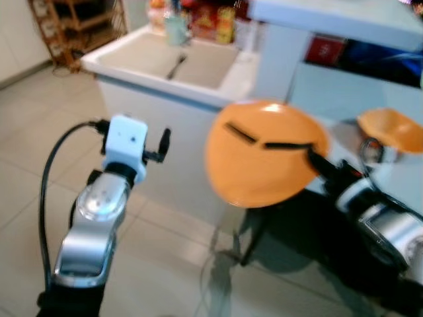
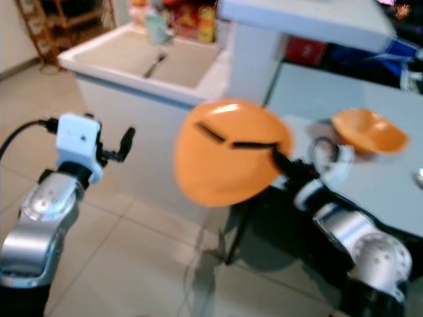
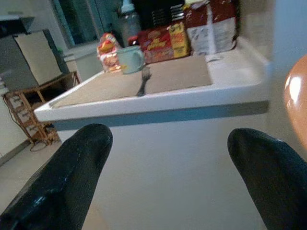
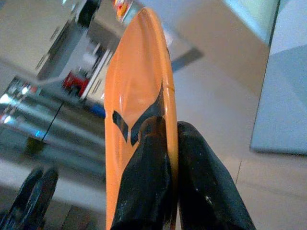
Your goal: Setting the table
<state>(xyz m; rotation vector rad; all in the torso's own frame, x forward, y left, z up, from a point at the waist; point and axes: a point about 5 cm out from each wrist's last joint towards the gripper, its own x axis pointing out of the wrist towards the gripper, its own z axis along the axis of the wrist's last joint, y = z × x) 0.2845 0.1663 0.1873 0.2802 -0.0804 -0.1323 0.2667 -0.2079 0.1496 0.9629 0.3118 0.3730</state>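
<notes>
1. Orange plate: held up in the air on edge, its face toward the head camera, between the white tabletop and the grey tabletop. Dark line marks on its face.
2. Right tool: both black fingers pressed together on the plate's rim, one on each face; the grip sits at the rim only.
3. Left tool: fingers spread wide, holding nothing, raised in front of the white tabletop's side.
4. Handling, as a judgement: the plate looks stiff, light and smooth, probably plastic; a rim pinch may let it swing or slip, so a deeper hold or keeping it level would be safer. Set down flat, rim last.
5. Orange bowl: resting on the grey tabletop, near the right arm.
6. Fork: lying on the white tabletop, beside a pale green mug; snack packets behind.
</notes>
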